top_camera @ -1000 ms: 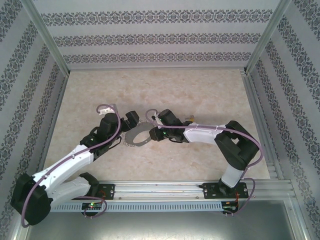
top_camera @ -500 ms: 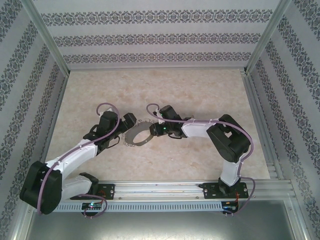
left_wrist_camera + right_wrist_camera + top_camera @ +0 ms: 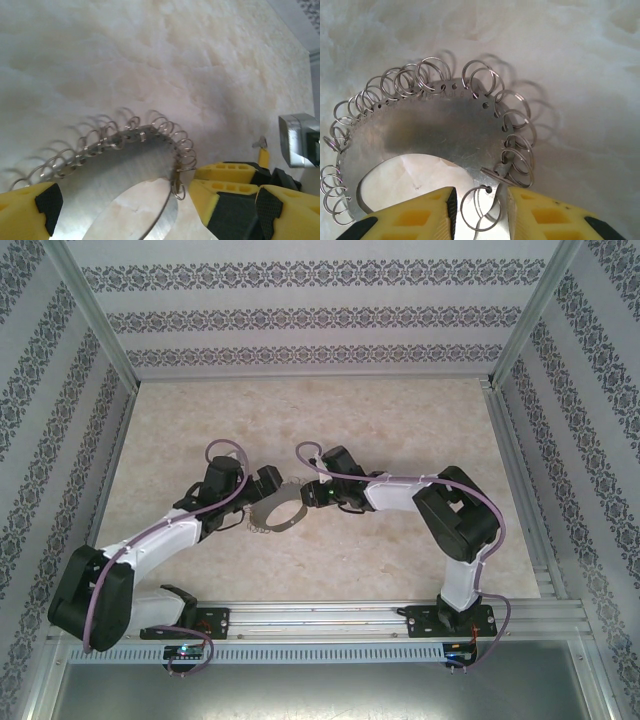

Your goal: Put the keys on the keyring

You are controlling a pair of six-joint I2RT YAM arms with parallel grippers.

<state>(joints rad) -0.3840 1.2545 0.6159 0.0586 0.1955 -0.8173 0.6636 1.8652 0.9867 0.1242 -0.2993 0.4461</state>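
Cream marbled tabletop (image 3: 400,420) lies under both arms. The right gripper (image 3: 481,206) has its yellow fingers a narrow gap apart, with the fringed rim of the keyring (image 3: 435,130) between them; whether they pinch it I cannot tell. The left gripper (image 3: 157,212) is spread wide, its fingertips well above the keyring's flat grey band. A tiny yellow-headed key (image 3: 263,157) sits just behind the right gripper's fingers, off the keyring.

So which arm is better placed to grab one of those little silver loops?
Right. The right gripper straddles one silver wire loop at the edge of the flat grey metal ring; the left gripper hovers open above the ring instead.
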